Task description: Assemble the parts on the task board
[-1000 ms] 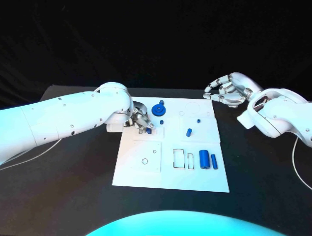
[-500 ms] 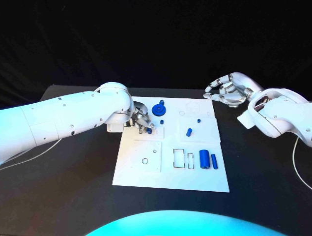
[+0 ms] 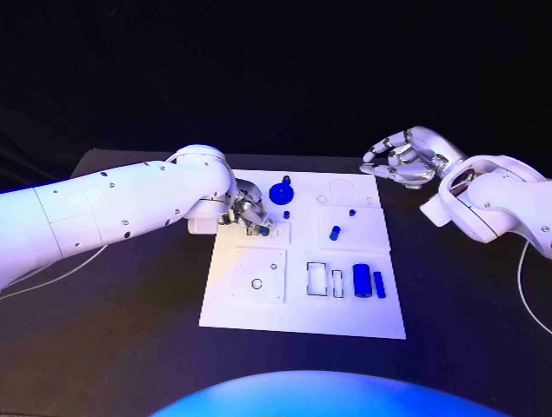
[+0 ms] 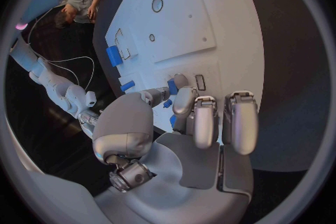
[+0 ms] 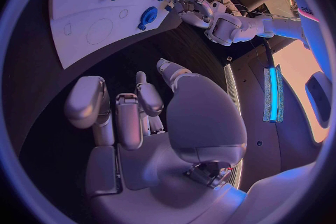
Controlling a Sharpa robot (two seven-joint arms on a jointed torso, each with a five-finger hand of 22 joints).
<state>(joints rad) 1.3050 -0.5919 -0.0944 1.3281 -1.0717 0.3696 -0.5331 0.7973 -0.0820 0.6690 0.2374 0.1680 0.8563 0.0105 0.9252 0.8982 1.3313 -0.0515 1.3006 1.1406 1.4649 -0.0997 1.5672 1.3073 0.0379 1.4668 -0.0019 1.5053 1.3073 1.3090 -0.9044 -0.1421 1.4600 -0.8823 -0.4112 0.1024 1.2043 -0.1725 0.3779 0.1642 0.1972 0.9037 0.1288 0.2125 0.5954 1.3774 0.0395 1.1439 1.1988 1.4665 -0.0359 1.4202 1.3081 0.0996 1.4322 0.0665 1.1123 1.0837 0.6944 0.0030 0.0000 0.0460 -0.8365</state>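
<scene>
Black desk (image 3: 125, 313) carries the white task board (image 3: 303, 308) in its middle; blue parts on it: round gear-like part w/ knob (image 3: 284, 190) near the far edge, a short peg (image 3: 335, 233) mid-board, a small stud (image 3: 351, 211) just beyond it, a wide block (image 3: 361, 279) and a slim bar (image 3: 378, 284) side by side toward the near right; outlined slots beside the block; a thin cable (image 3: 63, 265) lies on desk by the left arm.

Left robot hand (image 3: 250, 212) is over the board's left edge, near the gear-like part; its fingers (image 4: 183, 102) are curled in, tips pinching a small blue part (image 4: 172, 87) just above the board surface; can't tell if the part touches the board.

Right robot hand (image 3: 401, 159) is off the board, beyond its far right corner, well apart from all parts; fingers (image 5: 119, 115) curled in toward palm, nothing in them.
</scene>
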